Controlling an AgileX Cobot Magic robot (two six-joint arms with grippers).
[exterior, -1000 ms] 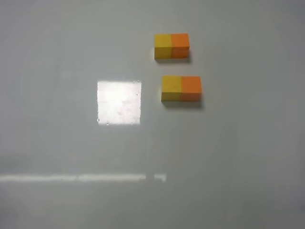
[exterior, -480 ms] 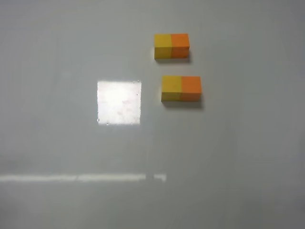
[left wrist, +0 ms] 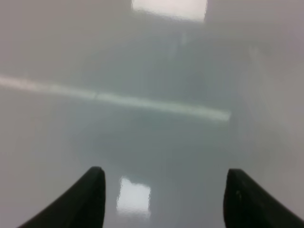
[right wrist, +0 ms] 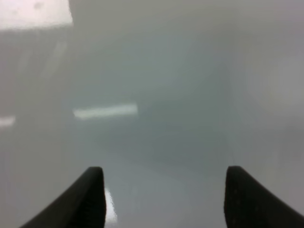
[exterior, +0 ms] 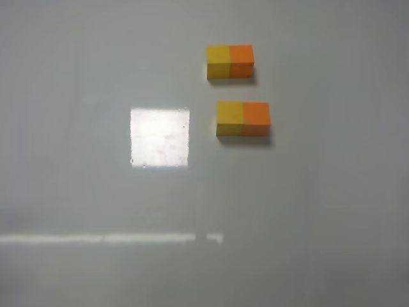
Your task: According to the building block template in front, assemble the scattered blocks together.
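The building block template point(exterior: 230, 61), a small yellow-and-orange bar, lies at the back of the grey table in the exterior high view. Just in front of it the yellow cube point(exterior: 229, 118) and the orange cube point(exterior: 256, 118) sit side by side and touching, yellow on the left, in the same order as the template. Neither arm shows in the exterior high view. The left gripper point(left wrist: 165, 175) is open and empty over bare table. The right gripper point(right wrist: 164, 171) is open and empty over bare table. No block shows in either wrist view.
The grey table point(exterior: 319, 211) carries a bright square light reflection point(exterior: 160, 137) left of the blocks and a thin bright streak point(exterior: 108, 238) nearer the front. The streak also shows in the left wrist view point(left wrist: 118, 100) and the right wrist view point(right wrist: 105, 111).
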